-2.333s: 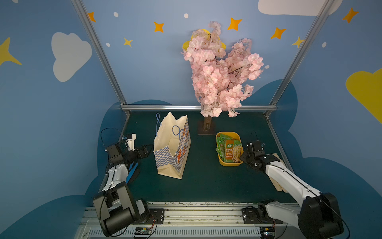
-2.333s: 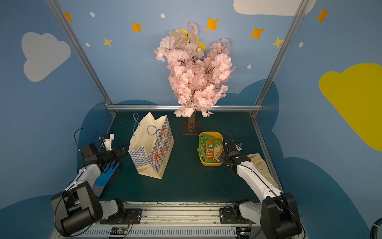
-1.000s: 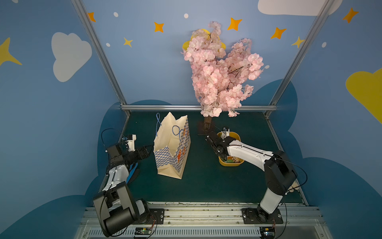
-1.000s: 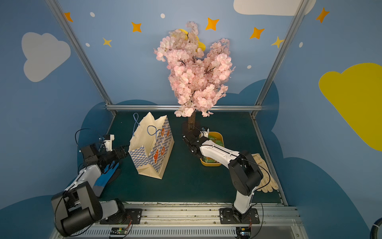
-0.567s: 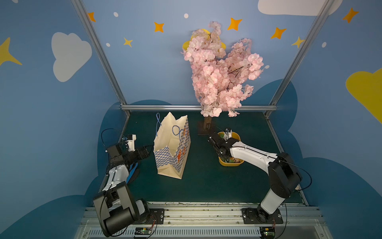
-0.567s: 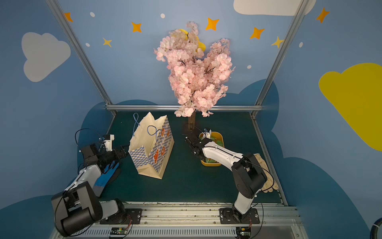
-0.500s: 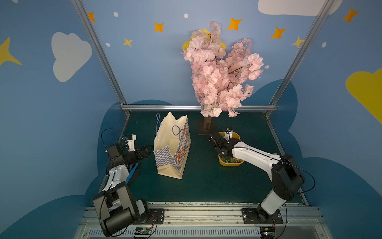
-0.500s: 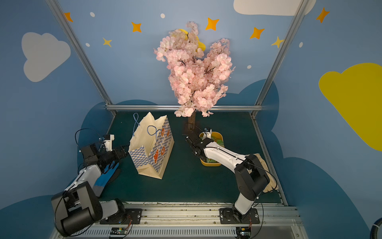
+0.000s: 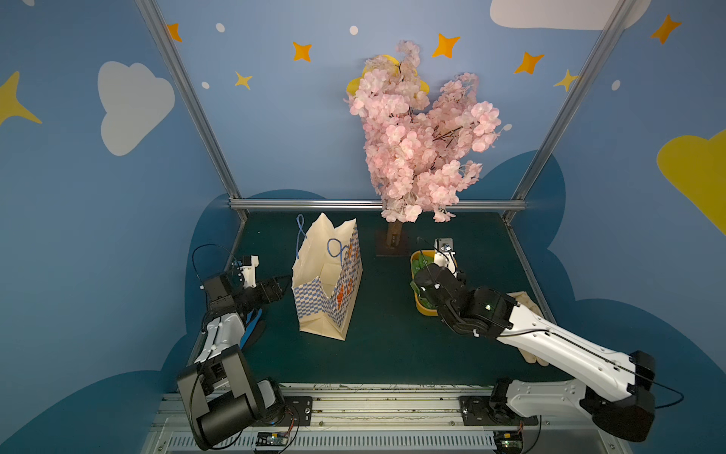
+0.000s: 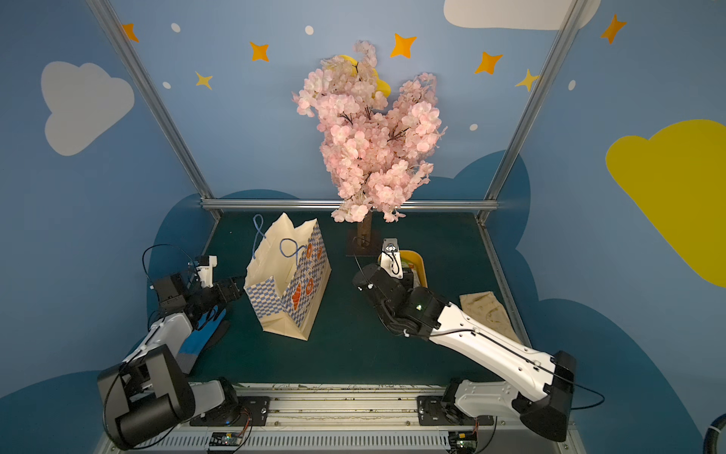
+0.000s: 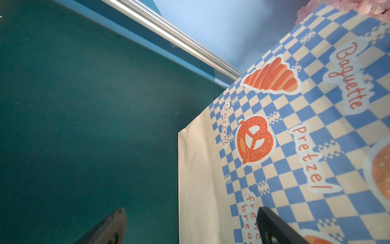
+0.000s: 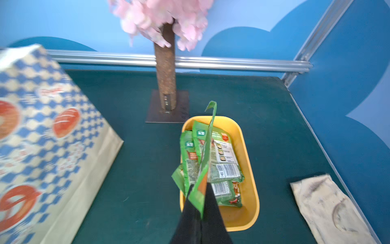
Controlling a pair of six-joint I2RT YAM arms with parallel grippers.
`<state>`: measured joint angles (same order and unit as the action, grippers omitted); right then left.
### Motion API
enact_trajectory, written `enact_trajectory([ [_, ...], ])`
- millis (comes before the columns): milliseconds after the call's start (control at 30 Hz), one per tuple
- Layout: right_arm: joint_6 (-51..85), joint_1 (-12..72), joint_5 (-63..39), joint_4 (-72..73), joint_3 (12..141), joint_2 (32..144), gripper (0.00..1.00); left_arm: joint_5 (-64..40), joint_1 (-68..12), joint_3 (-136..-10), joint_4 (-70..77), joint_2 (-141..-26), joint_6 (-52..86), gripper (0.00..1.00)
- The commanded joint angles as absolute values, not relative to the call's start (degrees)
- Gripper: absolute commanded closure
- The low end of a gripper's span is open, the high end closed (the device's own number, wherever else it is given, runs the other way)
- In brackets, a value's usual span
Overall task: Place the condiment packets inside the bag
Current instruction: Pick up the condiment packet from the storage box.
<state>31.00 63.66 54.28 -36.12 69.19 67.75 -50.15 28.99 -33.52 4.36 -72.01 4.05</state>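
Pink blossom tree (image 9: pixel 420 149) stands far centre on the green table (image 9: pixel 393 338); yellow tub (image 12: pixel 242 219) just right of its base and nearer, beige glove (image 10: pixel 487 310) by the right edge, blue glove (image 10: pixel 204 334) by the left edge

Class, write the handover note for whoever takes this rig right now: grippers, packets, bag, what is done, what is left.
Left gripper: open, beside the bag, which stands upright with its mouth open.
Right gripper: shut on one packet, held over the tub.
Other packets lie in the tub.
Done: one packet gripped. No packet shows in the bag.
To do: carry it to the bag, drop it in, then the rest.
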Motion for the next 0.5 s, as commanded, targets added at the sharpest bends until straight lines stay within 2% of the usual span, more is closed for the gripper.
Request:
enact_trajectory([
  [0,23.4,69.2,57.3,-30.1,70.7,65.6,1.0,-50.7,29.4,-34.0,4.5,-71.6,3.2,0.0],
  [300,6.2,86.7,59.0,-20.4,83.9,70.8,1.0,-50.3,29.4,-33.9,4.9,-71.8,3.3,0.0],
  [400,-1.1,90.1,57.9,-11.5,86.4,73.5,1.0,-50.3,29.5,-33.9,5.0,-71.7,3.4,0.0],
  [467,-2.7,90.7,56.6,-10.7,90.3,76.6,1.0,-50.3,29.4,-33.9,5.1,-71.7,3.4,0.0],
])
